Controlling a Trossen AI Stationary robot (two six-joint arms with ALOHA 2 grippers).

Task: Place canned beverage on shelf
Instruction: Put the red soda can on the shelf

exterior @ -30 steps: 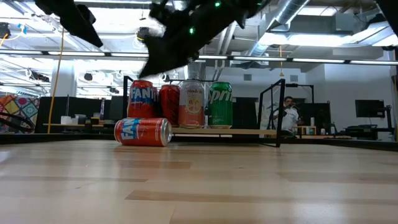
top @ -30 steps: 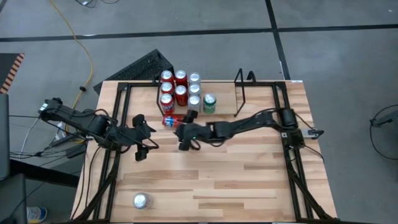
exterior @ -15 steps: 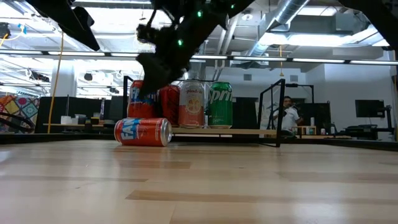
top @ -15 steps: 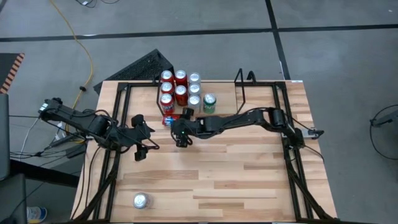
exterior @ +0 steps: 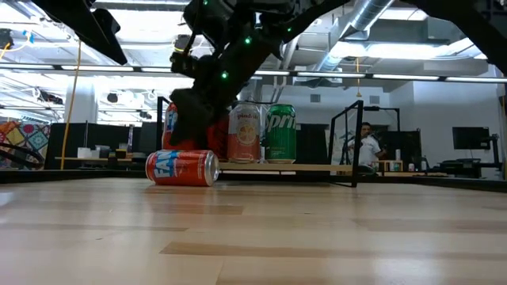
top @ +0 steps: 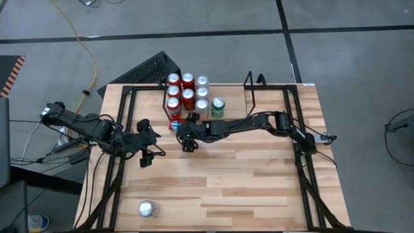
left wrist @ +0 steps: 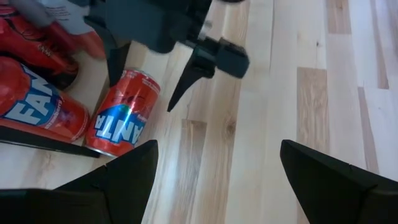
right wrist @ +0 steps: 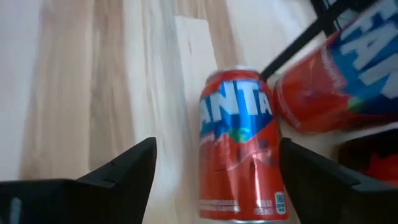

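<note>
From above, your right tool (top: 187,144) and its arm cover only one end of the fallen Fanta can (top: 174,125); much of it shows. The can lies on its side on the worktop (top: 259,175), just beside the shelf (top: 252,97) front, its long axis running along the shelf's front edge. The right tool's fingers stand apart above the can, gripping nothing. Your left tool (top: 150,147) waits nearby, spread wide.

Grey floor (top: 213,16) around wooden table (top: 259,188), crossed by dark seams; yellow cable (top: 83,45) trailing over it at left; low view: open ceiling with pipes and ducts (exterior: 372,20), bright strip lights (exterior: 396,49); desks, dark monitor (exterior: 469,138); person (exterior: 366,146) seated far behind.
</note>
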